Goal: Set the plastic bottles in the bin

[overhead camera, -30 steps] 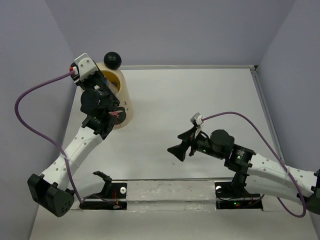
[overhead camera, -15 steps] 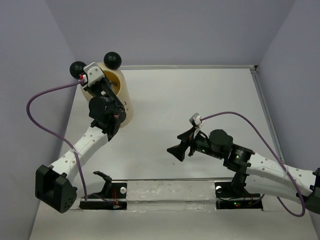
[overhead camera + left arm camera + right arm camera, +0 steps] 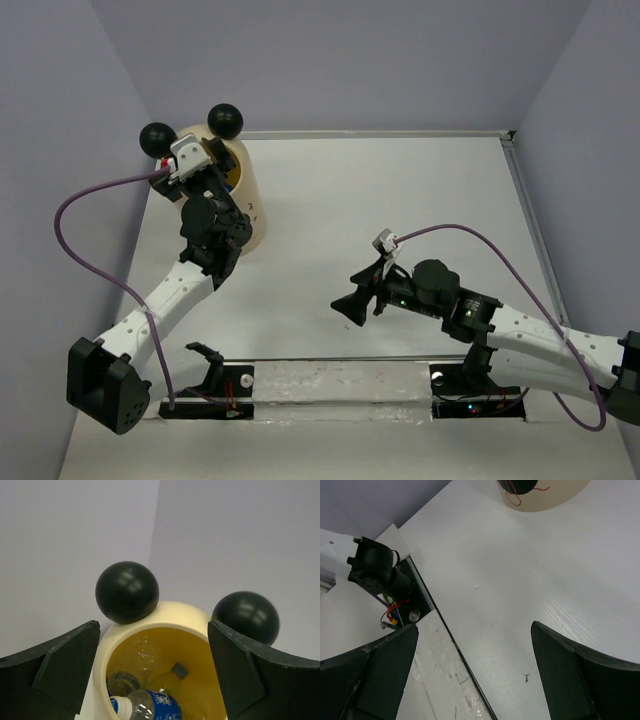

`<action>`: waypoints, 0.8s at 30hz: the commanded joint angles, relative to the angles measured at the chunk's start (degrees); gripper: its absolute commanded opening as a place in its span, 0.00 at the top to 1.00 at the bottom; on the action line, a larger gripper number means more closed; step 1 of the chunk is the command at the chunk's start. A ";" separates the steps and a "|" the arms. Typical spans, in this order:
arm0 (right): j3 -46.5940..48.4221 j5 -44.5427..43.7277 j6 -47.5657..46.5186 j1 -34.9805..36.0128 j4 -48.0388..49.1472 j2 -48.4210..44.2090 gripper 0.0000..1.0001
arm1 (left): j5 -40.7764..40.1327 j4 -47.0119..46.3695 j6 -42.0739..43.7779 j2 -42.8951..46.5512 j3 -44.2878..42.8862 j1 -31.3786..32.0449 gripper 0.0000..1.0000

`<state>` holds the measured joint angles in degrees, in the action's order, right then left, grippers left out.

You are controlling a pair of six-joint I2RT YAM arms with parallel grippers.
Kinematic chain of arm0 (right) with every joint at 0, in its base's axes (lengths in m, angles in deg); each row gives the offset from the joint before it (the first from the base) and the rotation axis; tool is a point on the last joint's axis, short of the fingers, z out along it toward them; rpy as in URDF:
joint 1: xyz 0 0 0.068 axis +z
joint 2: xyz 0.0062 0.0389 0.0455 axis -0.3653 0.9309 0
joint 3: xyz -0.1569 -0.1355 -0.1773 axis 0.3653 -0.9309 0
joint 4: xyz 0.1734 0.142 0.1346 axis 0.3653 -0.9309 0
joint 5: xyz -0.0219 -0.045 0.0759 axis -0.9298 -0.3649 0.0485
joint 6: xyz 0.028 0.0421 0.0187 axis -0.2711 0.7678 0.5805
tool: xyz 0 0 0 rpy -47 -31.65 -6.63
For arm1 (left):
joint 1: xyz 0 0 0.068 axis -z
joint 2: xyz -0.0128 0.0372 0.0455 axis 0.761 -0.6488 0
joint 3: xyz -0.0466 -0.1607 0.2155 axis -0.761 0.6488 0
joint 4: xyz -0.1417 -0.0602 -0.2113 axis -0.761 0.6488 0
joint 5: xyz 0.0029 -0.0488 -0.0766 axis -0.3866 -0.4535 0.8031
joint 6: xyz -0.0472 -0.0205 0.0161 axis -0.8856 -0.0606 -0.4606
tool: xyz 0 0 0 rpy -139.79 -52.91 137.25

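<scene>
While the left hand [image 3: 152, 626] is hovering right above the mouth of the bin [image 3: 172, 611], the step in hand appears to be the drop and the getaway. Doing it well probably means keeping the fingers spread wide, centred over the opening, and then rising straight up. That way, neither finger is clipping the two black balls [image 3: 126, 592] on the rim or tipping the bin over. Its fingers are standing fully apart, gripping and touching nothing. Inside the bin, a clear bottle [image 3: 150, 705] with a blue label and white cap is lying on top of others, which are partly hidden. The right hand [image 3: 474, 630] is hanging low over the bench [image 3: 520, 555], well apart from the bin, likewise spread wide and empty. No bottle is showing on the bench from overhead, so the job looks nearly finished.
</scene>
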<state>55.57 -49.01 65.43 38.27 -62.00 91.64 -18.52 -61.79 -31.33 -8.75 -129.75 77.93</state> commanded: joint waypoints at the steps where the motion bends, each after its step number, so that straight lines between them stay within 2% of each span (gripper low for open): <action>1: 1.08 1.14 0.00 0.41 4.00 0.82 0.00 | 3.50 10.48 -9.34 4.22 -7.59 0.09 0.01; 4: 1.96 1.23 -0.44 0.41 4.09 1.61 0.00 | 6.92 22.24 -12.60 6.50 -14.60 0.36 0.01; 7: 2.66 1.14 -0.80 0.41 4.09 2.05 0.00 | 9.74 29.99 -16.55 7.82 -18.84 0.36 0.01; 9: 3.36 0.70 -1.32 0.41 3.92 2.05 0.00 | 12.64 39.74 -19.45 9.31 -22.79 0.36 0.01; 10: 3.63 0.26 -1.50 0.41 3.65 1.53 0.02 | 13.86 42.82 -23.99 9.93 -23.85 0.36 0.01; 12: 4.15 -1.83 -1.85 0.41 2.60 0.39 0.08 | 20.71 49.60 -26.74 13.34 -24.13 0.27 0.01; 13: 4.24 -2.81 -2.02 0.41 1.81 -1.44 0.26 | 26.47 52.49 -28.67 16.67 -22.91 0.27 0.01; 14: 4.24 -3.95 -2.11 0.41 1.28 -2.59 0.34 | 29.06 53.48 -29.56 18.36 -21.94 0.36 0.01; 15: 4.59 -6.83 -2.29 0.41 0.58 -3.74 0.47 | 31.87 54.44 -30.35 20.20 -20.88 0.36 0.01; 16: 4.86 -8.60 -2.46 0.41 -0.12 -4.88 0.80 | 34.68 55.06 -31.14 22.05 -19.83 0.27 0.01; 17: 5.29 -10.10 -3.07 0.41 -2.39 -7.33 0.91 | 40.45 56.72 -31.41 25.63 -17.56 0.27 0.01; 18: 5.73 -13.33 -3.43 0.41 -3.72 -8.57 0.98 | 42.86 57.52 -31.85 27.32 -16.49 0.36 0.01; 21: 7.67 -19.83 -5.10 0.41 -8.90 -14.28 1.00 | 49.46 59.81 -34.40 33.48 -11.83 0.36 0.01; 22: 8.11 -21.61 -5.54 0.41 -10.66 -15.95 0.83 | 51.73 60.86 -35.10 34.71 -9.47 0.36 0.01; 24: 8.02 -27.12 -6.24 0.41 -11.90 -21.03 0.55 | 53.59 61.57 -36.07 38.66 -7.09 0.27 0.01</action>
<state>60.51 -62.93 61.98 38.27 -68.97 78.26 22.83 -5.54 -63.35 25.48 -142.54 78.06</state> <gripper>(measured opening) 0.191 0.989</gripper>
